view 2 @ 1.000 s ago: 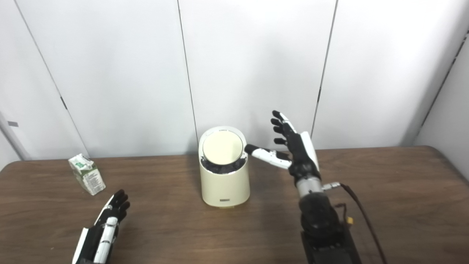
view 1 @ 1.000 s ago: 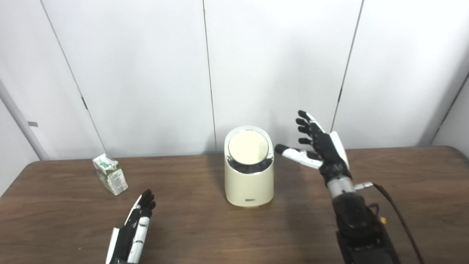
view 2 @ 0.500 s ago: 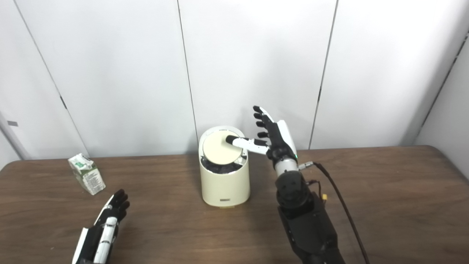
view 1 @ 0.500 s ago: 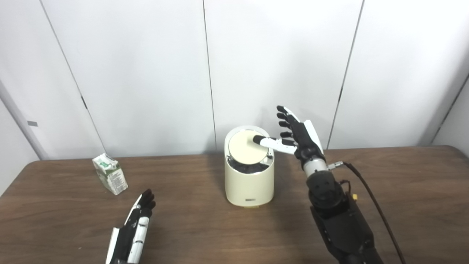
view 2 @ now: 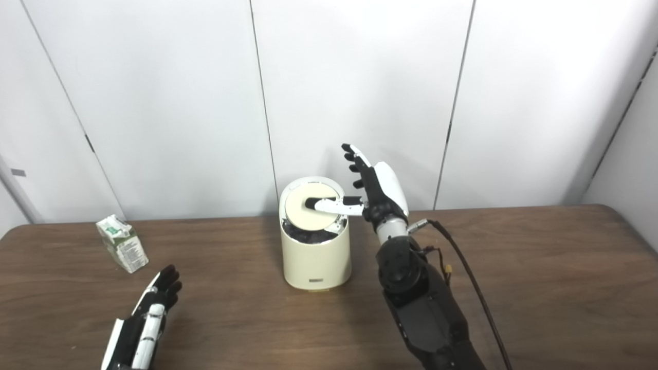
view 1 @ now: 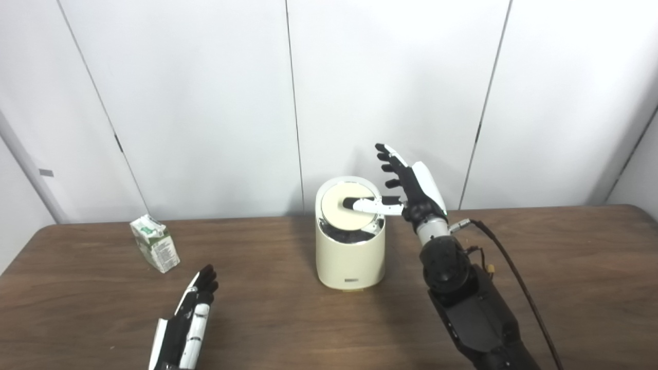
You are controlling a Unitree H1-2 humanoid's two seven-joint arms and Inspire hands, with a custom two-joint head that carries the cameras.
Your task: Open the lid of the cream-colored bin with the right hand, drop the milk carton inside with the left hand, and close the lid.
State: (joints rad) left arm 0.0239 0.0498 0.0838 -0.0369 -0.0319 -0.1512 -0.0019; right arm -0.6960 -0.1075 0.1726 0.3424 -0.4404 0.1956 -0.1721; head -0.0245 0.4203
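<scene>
The cream-colored bin [view 1: 351,257] stands at the middle of the brown table, its round lid [view 1: 343,211] tilted toward me with a shiny dark band below its front edge. My right hand [view 1: 408,185] is open just right of the bin's top, fingers spread upward, and its thumb [view 1: 367,204] lies across the lid. The milk carton [view 1: 154,250], white and green, stands at the far left of the table. My left hand [view 1: 187,318] is held open above the table near the front edge, a short way in front and to the right of the carton.
A white panelled wall [view 1: 205,103] runs close behind the table's back edge. A dark cable [view 1: 514,277] trails from my right wrist over the table on the right. Bare brown table [view 1: 565,288] stretches around the bin.
My right hand moved left and slightly down from beside the bin until its thumb came over the lid. The left hand and the carton stayed put.
</scene>
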